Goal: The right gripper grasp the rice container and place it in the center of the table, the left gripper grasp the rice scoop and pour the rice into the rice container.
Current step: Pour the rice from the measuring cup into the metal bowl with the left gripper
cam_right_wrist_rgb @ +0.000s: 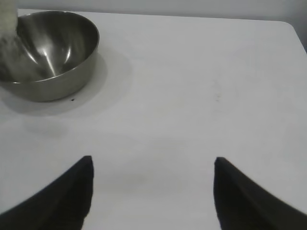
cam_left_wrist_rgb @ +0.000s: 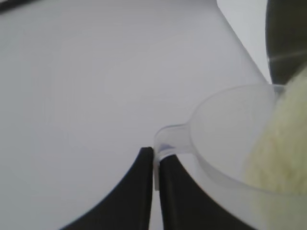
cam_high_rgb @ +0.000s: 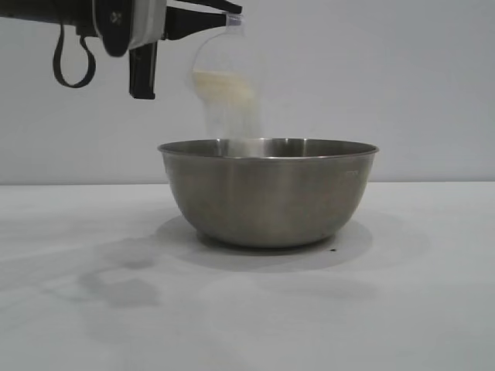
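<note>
The left end effector (cam_high_rgb: 224,11) reaches in at about ten o'clock above the bowl, its two black fingers (cam_left_wrist_rgb: 144,191) pressed together on the loop handle of the translucent measuring scoop (cam_high_rgb: 224,69). The scoop is tipped over the left part of the stainless-steel mixing bowl (cam_high_rgb: 268,193), and off-white rice (cam_high_rgb: 228,93) streams from it down past the rim. The bowl stands upright at the middle of the white bench (cam_high_rgb: 247,309), with a tiny dark speck just beside its base at about five o'clock. The right end effector (cam_right_wrist_rgb: 152,191) hovers well apart from the bowl, which lies at its ten o'clock in its wrist view; its fingers are spread wide and hold nothing.
</note>
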Robot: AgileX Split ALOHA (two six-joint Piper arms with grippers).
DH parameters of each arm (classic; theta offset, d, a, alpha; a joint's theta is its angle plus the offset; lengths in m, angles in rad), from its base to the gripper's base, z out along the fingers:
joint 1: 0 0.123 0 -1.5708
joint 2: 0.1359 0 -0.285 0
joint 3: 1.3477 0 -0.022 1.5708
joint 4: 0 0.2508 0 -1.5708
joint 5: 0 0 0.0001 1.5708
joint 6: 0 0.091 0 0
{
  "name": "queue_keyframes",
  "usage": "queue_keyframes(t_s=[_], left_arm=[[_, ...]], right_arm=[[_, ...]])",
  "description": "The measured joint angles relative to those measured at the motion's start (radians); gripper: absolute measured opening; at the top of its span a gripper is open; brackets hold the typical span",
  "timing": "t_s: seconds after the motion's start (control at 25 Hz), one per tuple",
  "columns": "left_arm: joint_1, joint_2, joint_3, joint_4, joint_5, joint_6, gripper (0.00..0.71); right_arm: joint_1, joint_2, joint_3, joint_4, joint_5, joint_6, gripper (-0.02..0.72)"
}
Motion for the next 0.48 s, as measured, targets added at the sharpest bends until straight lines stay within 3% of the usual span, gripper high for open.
queue_keyframes(t_s=[0.2,0.48], left_arm=[[-0.006,0.000,0.000,0.000,-0.002,0.126,0.000],[-0.057,0.000,0.000,0.000,-0.002,0.278,0.000]], right_arm=[[0.000,0.000,0.000,0.000,0.000,0.000,0.450],[0.000,0.000,0.000,0.000,0.000,0.000,0.450]])
